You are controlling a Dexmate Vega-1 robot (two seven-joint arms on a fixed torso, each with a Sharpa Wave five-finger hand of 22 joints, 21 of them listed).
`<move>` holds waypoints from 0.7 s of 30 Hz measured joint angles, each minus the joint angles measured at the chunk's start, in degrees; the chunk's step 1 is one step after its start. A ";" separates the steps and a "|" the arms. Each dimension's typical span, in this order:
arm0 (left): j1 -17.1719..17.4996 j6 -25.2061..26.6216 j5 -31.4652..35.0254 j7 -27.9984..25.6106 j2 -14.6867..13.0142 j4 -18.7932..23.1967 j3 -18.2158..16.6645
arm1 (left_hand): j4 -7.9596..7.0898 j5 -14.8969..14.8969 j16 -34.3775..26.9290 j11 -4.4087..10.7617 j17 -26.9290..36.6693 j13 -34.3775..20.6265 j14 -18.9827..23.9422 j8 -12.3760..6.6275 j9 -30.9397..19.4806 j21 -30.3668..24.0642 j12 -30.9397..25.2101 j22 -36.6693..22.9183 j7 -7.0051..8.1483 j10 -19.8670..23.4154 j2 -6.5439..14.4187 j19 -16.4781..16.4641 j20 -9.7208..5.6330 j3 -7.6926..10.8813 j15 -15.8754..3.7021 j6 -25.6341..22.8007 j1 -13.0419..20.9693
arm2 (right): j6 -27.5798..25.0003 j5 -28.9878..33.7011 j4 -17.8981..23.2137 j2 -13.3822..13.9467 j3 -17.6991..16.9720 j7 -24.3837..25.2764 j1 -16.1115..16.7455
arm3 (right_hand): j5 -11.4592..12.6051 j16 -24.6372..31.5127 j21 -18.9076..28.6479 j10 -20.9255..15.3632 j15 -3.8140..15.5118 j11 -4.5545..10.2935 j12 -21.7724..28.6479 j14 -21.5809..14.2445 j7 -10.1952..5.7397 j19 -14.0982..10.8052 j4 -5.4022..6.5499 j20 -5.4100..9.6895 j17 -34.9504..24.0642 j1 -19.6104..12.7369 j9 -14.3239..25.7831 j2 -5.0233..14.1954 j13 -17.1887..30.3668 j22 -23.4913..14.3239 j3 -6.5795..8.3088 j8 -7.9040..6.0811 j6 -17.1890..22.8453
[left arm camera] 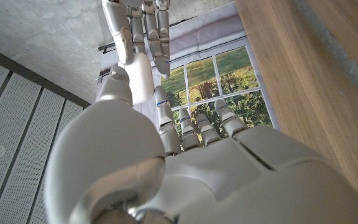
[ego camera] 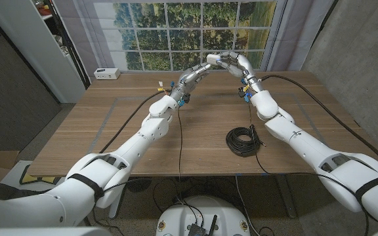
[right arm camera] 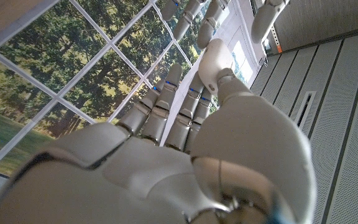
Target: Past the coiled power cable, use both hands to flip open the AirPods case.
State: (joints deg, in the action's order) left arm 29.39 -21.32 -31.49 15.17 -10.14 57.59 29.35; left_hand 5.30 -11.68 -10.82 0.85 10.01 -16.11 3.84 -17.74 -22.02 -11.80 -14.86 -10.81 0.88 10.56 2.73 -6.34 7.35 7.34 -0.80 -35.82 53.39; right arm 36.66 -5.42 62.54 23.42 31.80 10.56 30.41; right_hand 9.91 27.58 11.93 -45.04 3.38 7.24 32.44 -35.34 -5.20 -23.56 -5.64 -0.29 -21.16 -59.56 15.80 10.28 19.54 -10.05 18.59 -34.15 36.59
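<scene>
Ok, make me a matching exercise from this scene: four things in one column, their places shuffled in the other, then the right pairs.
Things
1. black cable
2. white box
3. left hand
4. window picture

Places
A. on the wall behind the table
B. raised over the table's far side, fingertips close to the right hand
C. coiled on the table's right half
D. at the table's far left corner

Pairs: 1-C, 2-D, 3-B, 4-A
</scene>
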 measured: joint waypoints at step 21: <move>-1.04 2.63 9.45 -9.14 -6.14 5.94 4.75 | 0.24 -0.42 -0.22 0.40 -0.01 0.01 1.40 1.13 1.04 -0.50 -0.45 0.00 0.70 1.21 0.30 -0.55 0.55 -0.23 -0.23 0.71 -0.29 | -1.23 -5.63 1.55 -0.27 -1.27 -5.46 1.19 | 0.06 0.00 0.00 0.58 -0.20 0.57 0.07 -0.20 0.30 0.22 -0.11 -0.21 -1.05 -0.02 0.02 -0.02 0.00 -0.04 0.11 0.44 0.31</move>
State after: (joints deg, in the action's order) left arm 28.35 -18.69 -22.04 6.03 -16.28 63.53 34.10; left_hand 5.54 -12.10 -11.03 1.24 10.01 -16.10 5.23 -16.61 -20.98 -12.30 -15.31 -10.81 1.59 11.77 3.02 -6.89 7.90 7.11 -1.02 -35.11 53.10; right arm 35.43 -11.06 64.09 23.15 30.53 5.10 31.60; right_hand 9.97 27.57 11.93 -44.46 3.18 7.81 32.50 -35.54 -4.90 -23.34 -5.75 -0.51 -22.21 -59.57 15.82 10.27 19.54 -10.09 18.70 -33.71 36.90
